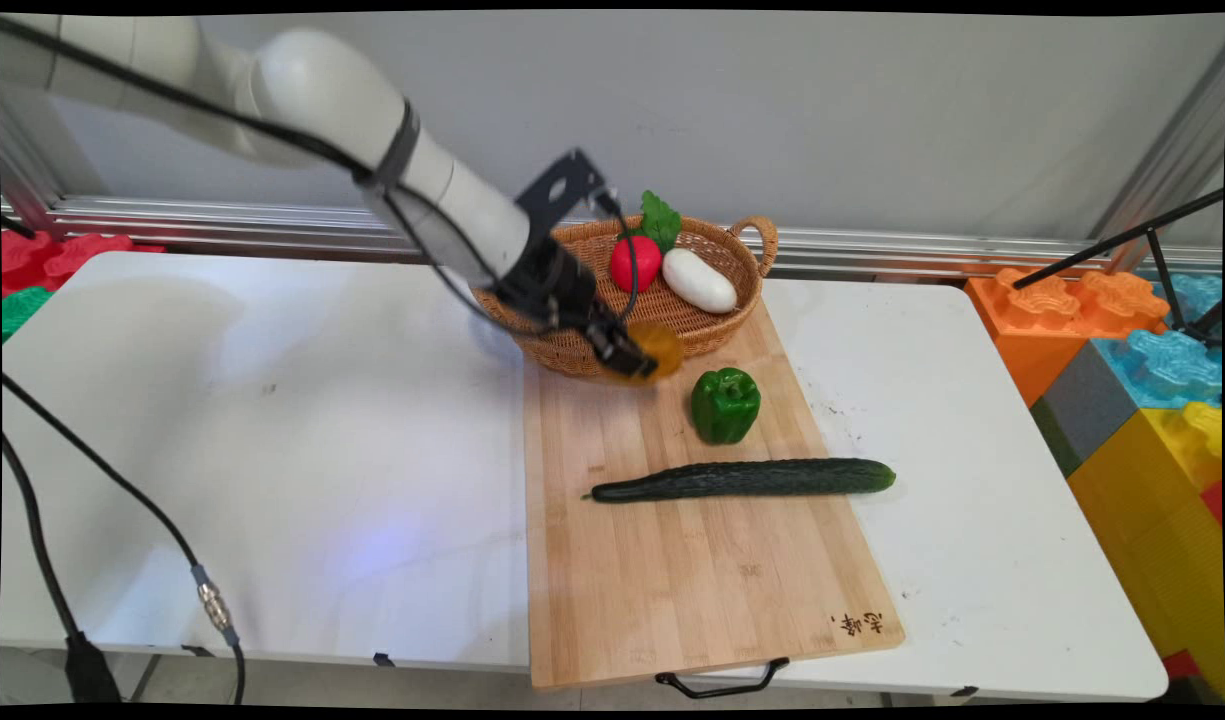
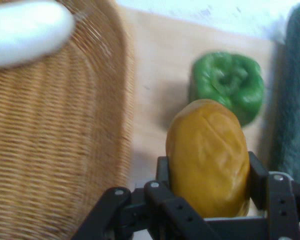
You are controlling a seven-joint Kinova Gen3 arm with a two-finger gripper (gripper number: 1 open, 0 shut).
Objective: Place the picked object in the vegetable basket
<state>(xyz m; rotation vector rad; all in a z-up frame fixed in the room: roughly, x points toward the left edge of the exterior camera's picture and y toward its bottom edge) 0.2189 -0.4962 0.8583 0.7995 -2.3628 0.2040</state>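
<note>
My gripper (image 1: 640, 362) is shut on an orange-yellow oval fruit (image 2: 208, 155), which also shows as the orange fruit (image 1: 660, 347) at the front rim of the wicker basket (image 1: 572, 350). It hangs just above the far end of the wooden cutting board (image 1: 672, 570). In the hand view the basket (image 2: 55, 140) lies to the left, with a white eggplant (image 2: 25, 31) in it. A green bell pepper (image 1: 725, 404) (image 2: 230, 85) lies on the board in front of the fruit and to its right. A long cucumber (image 1: 742, 478) (image 2: 294, 100) lies across the board.
The basket also holds a red radish with green leaves (image 1: 637, 260) and the white eggplant (image 1: 700, 280). Big coloured foam blocks (image 1: 1142, 380) stand off the table's right side, and more (image 1: 42, 270) at the far left. Black cables (image 1: 112, 480) hang at the left.
</note>
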